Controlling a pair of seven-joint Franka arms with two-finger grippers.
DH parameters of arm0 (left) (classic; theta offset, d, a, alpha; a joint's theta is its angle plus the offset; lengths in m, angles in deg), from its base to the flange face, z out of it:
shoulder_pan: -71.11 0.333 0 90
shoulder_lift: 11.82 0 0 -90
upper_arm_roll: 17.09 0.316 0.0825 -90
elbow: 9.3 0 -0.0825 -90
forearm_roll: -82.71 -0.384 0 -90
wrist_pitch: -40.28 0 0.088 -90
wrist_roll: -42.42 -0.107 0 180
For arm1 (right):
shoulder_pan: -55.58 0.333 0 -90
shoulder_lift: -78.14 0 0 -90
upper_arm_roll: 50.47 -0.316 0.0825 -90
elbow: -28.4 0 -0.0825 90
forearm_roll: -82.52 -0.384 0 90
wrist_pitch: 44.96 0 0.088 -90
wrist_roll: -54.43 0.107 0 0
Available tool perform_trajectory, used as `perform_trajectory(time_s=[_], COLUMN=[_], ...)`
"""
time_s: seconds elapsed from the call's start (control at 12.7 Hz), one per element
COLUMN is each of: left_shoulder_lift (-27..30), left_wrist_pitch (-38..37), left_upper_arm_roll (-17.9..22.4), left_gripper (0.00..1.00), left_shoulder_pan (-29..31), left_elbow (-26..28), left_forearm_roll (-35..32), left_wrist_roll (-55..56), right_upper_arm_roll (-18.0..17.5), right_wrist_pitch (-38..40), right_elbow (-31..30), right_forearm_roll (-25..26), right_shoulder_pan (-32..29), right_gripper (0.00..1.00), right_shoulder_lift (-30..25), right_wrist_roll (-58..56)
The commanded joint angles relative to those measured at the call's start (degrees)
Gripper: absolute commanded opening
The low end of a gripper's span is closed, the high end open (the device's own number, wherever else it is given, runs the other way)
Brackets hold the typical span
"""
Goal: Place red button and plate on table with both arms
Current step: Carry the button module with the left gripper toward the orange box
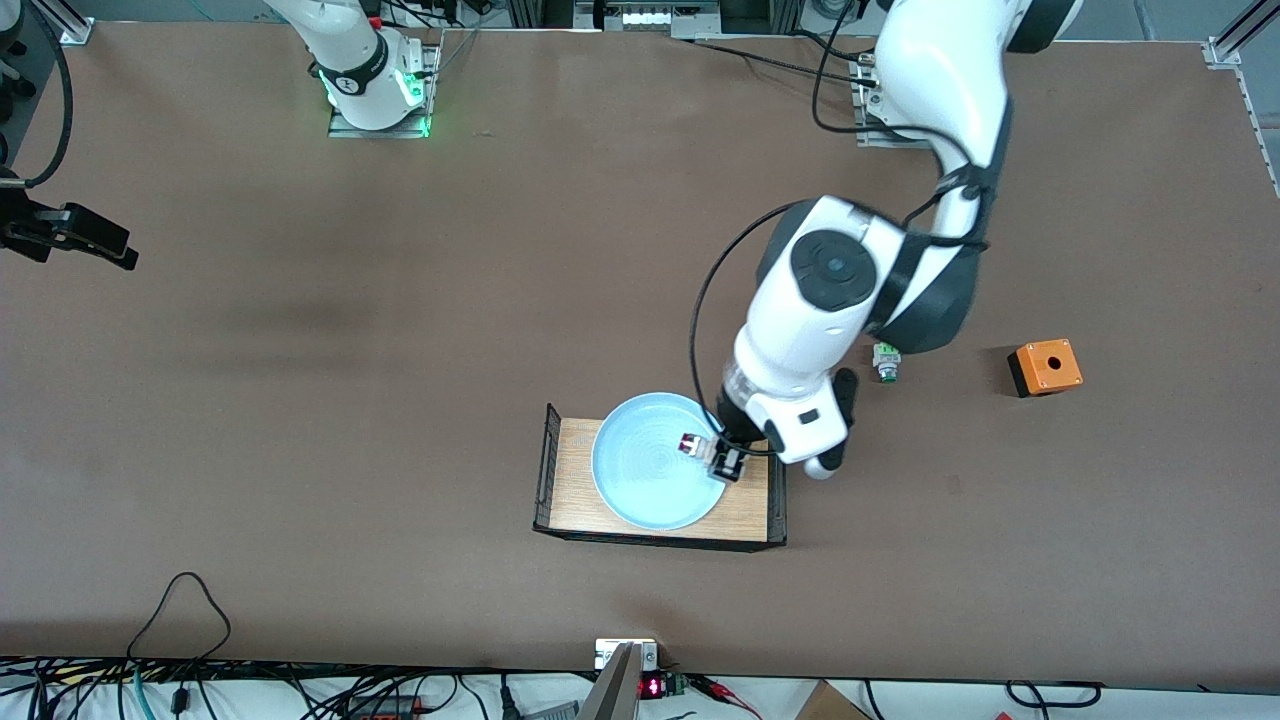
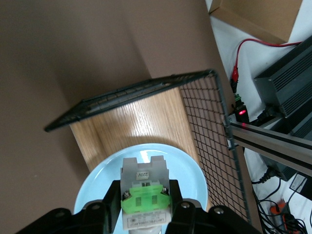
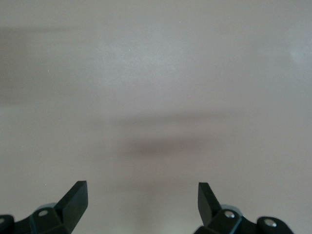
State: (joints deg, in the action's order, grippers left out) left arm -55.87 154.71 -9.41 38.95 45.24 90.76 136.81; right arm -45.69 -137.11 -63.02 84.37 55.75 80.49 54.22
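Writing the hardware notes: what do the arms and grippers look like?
Both arms have glossy white shells; the left arm has dark grey joint bands, a round black cap and a black cable looping alongside. The right arm's base wears a black band and glows green. The left gripper and right gripper have black fingers with silver screws.

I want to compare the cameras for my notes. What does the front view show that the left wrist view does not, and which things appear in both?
Only the front view shows the red cap of the red button, a green-and-silver switch and an orange box on the table toward the left arm's end.

Only the left wrist view shows the button's green block and white label, clamped between the left gripper fingers.

Both show the plate on the wooden tray, with the shut left gripper over the plate.
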Motion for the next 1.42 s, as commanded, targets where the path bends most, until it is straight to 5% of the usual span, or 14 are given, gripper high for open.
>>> perform_trajectory(time_s=[0.0, 0.24, 0.71, 1.02, 1.34], left_shoulder_lift=[5.37, 6.78, 7.14, 6.79, 6.87], left_wrist_pitch=[-6.48, -16.06, -26.45, -24.80, -12.69], left_upper_arm_roll=[-0.39, -0.13, 0.23, 1.28, 2.34], left_gripper=[0.05, 0.06, 0.06, 0.06, 0.06], left_shoulder_pan=[3.50, 9.73, 17.65, 22.13, 25.04], left_elbow=[1.28, 1.28, 4.78, 12.16, 23.13], left_forearm_roll=[1.96, 10.73, 10.77, 7.34, 4.01], left_wrist_roll=[-10.32, -31.75, -56.12, -73.69, -85.05], right_upper_arm_roll=[-0.30, -0.65, -0.73, -0.82, -0.82], right_wrist_pitch=[-0.74, -1.27, -1.45, -1.18, -1.09], right_elbow=[0.10, 0.19, 0.19, 0.10, 0.10], right_forearm_roll=[-0.27, -0.10, -0.18, -4.12, -4.23], right_shoulder_pan=[-0.35, 0.01, 0.09, 0.88, 11.05], right_gripper=[1.00, 1.00, 1.00, 1.00, 1.00], right_shoulder_lift=[-0.24, -0.15, 1.26, 1.43, 3.09], right_wrist_roll=[0.12, 0.12, 0.12, 7.55, 16.46])
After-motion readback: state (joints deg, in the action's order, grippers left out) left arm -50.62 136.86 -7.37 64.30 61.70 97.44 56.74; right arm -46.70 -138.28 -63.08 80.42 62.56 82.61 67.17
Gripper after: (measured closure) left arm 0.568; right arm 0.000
